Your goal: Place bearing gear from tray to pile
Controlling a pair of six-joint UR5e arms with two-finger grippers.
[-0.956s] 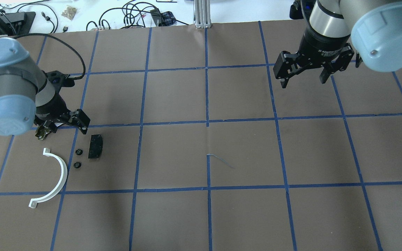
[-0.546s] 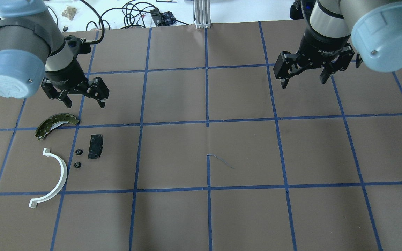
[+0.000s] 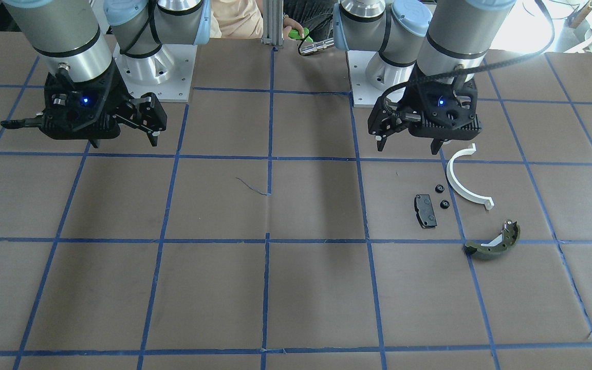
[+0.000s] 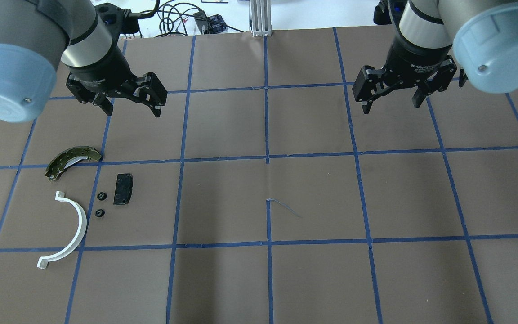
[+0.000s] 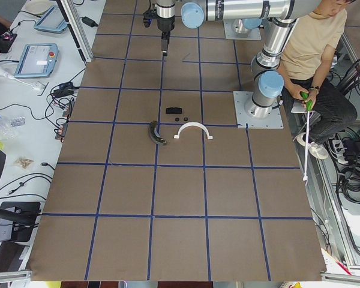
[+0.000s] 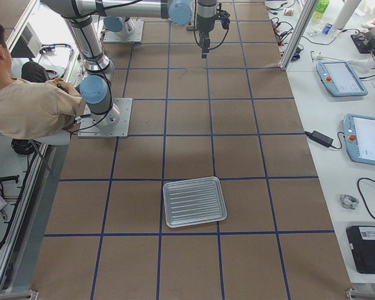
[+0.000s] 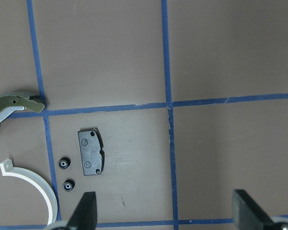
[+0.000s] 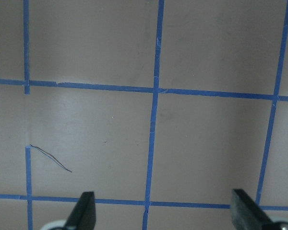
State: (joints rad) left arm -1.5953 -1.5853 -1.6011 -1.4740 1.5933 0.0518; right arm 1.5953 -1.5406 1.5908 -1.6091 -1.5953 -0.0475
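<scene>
my left hand [image 4: 131,110] has gone up and back from the pile [image 4: 123,191]. a moment ago it was low over the green brake shoe [image 4: 72,159]. now the shoe lies alone on the counter [image 4: 313,198], and my hand hangs above and off to one side, fingers apart, holding nothing. my right hand [image 4: 391,107] has not moved. it hangs over the other side, fingers apart too, and empty.

the two small black gears [image 4: 101,195] sit in the pile, close together. they are between the white half-ring [image 4: 72,229] and the black plate [image 7: 91,152], and they touch neither one. the shoe is near them. the tray [image 6: 194,201] is well away on my right side, and i see no gear left in it.

so i think this bit is done: the gears are where they should be and my hands are free. if there is more to fetch, my right hand is nearer the tray, so it should be the one to go.
</scene>
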